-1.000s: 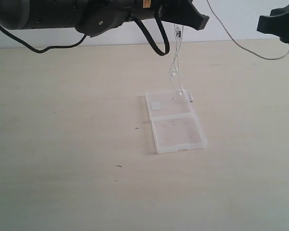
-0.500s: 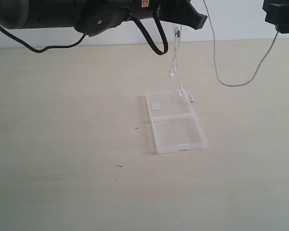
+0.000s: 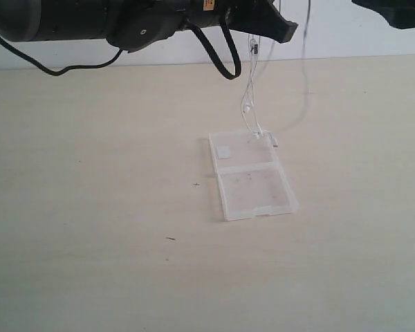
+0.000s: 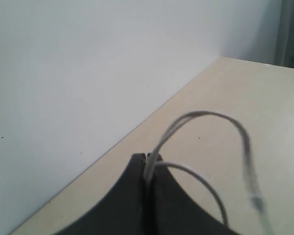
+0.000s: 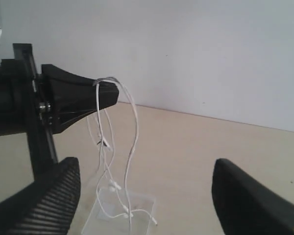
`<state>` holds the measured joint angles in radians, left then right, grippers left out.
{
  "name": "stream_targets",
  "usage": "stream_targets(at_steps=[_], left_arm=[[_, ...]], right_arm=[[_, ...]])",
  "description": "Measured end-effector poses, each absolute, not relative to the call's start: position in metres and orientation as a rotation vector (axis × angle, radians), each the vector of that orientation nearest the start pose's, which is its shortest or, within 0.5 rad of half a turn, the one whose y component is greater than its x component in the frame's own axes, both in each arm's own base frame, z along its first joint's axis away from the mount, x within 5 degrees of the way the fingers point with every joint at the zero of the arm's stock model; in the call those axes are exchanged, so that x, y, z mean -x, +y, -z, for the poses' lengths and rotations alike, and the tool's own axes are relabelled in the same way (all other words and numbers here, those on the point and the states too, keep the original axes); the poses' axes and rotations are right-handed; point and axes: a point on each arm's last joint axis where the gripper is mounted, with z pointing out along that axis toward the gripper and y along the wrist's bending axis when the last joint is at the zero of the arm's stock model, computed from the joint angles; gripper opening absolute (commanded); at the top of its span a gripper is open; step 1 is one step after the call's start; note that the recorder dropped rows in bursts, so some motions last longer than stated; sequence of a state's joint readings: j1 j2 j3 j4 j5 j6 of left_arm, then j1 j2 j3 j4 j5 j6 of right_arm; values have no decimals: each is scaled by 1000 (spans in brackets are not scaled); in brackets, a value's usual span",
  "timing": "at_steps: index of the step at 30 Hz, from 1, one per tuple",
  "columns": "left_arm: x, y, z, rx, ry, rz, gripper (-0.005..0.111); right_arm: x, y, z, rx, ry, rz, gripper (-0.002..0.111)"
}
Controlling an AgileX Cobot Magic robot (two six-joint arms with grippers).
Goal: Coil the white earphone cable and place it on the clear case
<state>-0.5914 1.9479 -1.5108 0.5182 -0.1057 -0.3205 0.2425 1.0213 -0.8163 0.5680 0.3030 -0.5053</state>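
Observation:
The clear case (image 3: 252, 190) lies open and flat on the table, with a whitish patch in its far half. High above it, my left gripper (image 3: 285, 29) is shut on the white earphone cable (image 3: 249, 97). Several strands hang down from it, and the earbuds and plug reach the case's far edge. One more loose strand (image 3: 306, 69) dangles to the right. The left wrist view shows the jaws (image 4: 149, 159) closed together on the cable (image 4: 201, 115). My right gripper (image 3: 393, 10) is high at the right, open (image 5: 146, 165) and empty, facing the hanging cable (image 5: 132, 142) and the case (image 5: 143, 205).
The pale wooden table (image 3: 90, 207) meets a white wall (image 3: 332, 28) at the back. The left arm's thick black cable (image 3: 225, 59) loops down beside the hanging earphone strands.
The cable loop that stretched from the left gripper to the right gripper has come free of the right gripper and swung back left to hang. The right gripper rose slightly.

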Motion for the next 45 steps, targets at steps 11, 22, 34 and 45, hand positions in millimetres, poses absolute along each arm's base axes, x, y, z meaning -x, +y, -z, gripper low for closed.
stream_targets(at_steps=[11, 22, 34, 45], left_arm=[[-388, -266, -283, -761, 1675, 308, 0], [-387, -266, -287, -758, 1667, 308, 0], [-378, -260, -314, -735, 1615, 312, 0], [-375, -255, -321, -706, 1644, 311, 0]], right_arm=[[-215, 70, -344, 399, 1961, -311, 72], [-226, 77, -287, 398, 1975, -378, 67], [-227, 85, -297, 480, 1838, -439, 78], [-256, 101, -262, 670, 1898, -464, 82]])
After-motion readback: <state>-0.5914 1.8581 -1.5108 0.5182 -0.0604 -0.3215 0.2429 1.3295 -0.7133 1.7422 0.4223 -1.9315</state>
